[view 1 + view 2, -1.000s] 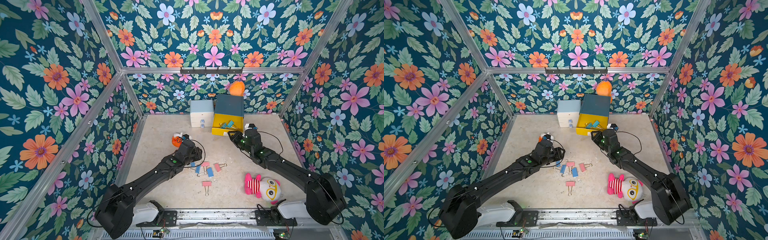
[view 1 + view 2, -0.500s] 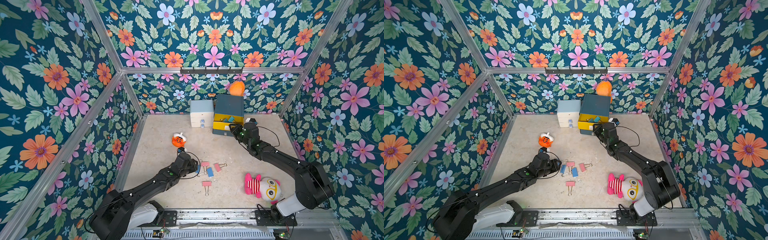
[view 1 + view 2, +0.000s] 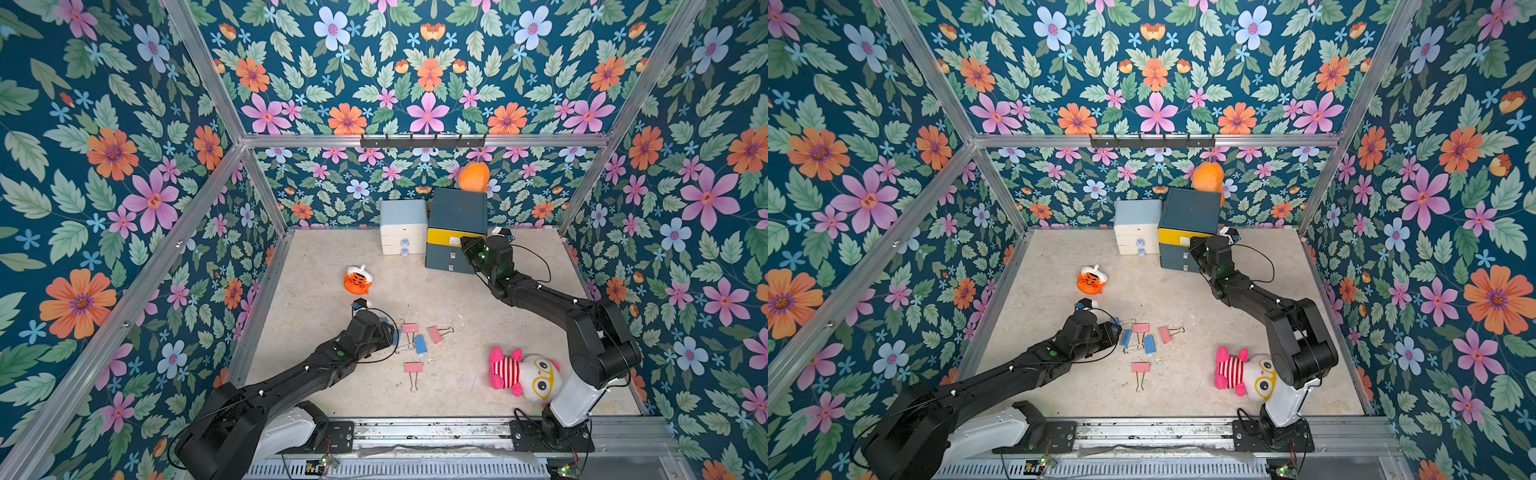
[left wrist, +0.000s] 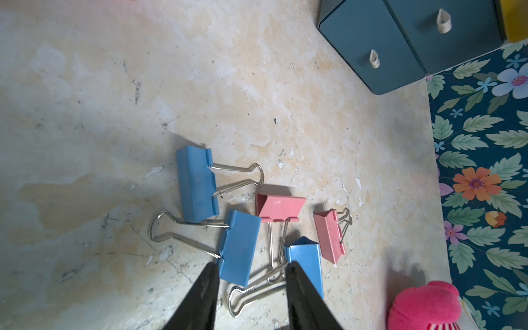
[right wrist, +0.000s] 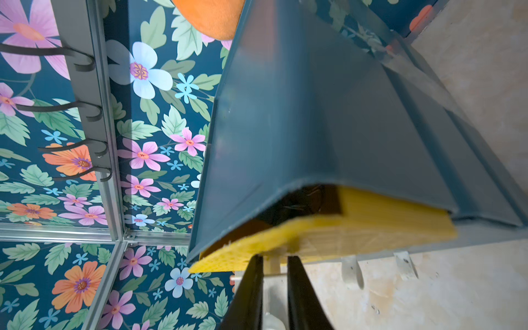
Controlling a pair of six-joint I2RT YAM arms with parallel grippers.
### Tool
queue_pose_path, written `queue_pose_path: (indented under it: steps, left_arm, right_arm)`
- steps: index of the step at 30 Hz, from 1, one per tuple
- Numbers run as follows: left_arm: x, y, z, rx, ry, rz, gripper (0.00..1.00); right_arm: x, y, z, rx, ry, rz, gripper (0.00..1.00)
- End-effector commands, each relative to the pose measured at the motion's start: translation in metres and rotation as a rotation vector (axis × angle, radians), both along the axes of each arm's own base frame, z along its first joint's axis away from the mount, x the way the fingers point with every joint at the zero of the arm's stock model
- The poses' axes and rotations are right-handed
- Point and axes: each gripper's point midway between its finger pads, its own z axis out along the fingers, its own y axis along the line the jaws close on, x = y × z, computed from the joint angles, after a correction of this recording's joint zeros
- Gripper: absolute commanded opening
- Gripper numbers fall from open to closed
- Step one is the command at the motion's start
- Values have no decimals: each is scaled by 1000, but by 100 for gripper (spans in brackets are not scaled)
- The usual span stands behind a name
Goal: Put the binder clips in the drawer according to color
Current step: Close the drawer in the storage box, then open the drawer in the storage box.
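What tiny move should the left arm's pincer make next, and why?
Probably it should ease down and close on the blue binder clip. The left pincer is open and poised right over the scattered clips, and in the left wrist view the near end of that clip lies between its two fingertips, so a short drop and a squeeze looks enough to pick it up.

A white and pale-blue drawer unit [image 3: 404,226] stands at the back of the beige table [image 3: 316,257]. Higher up, an orange plush [image 3: 473,176] seems to hang from a black hook rail [image 3: 423,141]. A small orange toy [image 3: 358,280] with a face lies left of centre. A pink striped doll [image 3: 524,372] with yellow-rimmed eyes lies near the front right. Floral wallpaper [image 3: 124,166] covers the walls.
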Motion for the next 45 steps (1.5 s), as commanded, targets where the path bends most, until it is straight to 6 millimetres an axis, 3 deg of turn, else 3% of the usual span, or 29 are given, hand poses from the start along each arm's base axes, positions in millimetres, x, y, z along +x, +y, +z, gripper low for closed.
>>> queue_pose_path:
  steps: [1,8,11,17,23,29,37,45]
  left_arm:
    - [3,0,6,-16,-38,7,45]
    - [1,4,20,-45,-93,9,48]
    - [0,5,26,-60,-111,10,50]
    - [-2,-11,50,-166,-186,-65,55]
    - [-8,-24,78,-231,-296,-162,55]
    - [-15,-16,97,-262,-397,-170,57]
    - [-15,-15,92,-256,-377,-165,56]
    - [-17,-14,91,-257,-372,-164,56]
  right_arm:
    - [6,2,8,43,-35,-13,19]
    - [7,3,14,74,-61,-16,22]
    - [-3,-3,16,93,-75,-25,25]
    - [-26,-3,-12,170,-22,6,37]
    - [-22,15,-42,241,10,60,41]
    - [-9,21,-57,266,8,54,41]
    - [2,21,-69,277,24,17,39]
    - [10,22,-73,272,28,1,22]
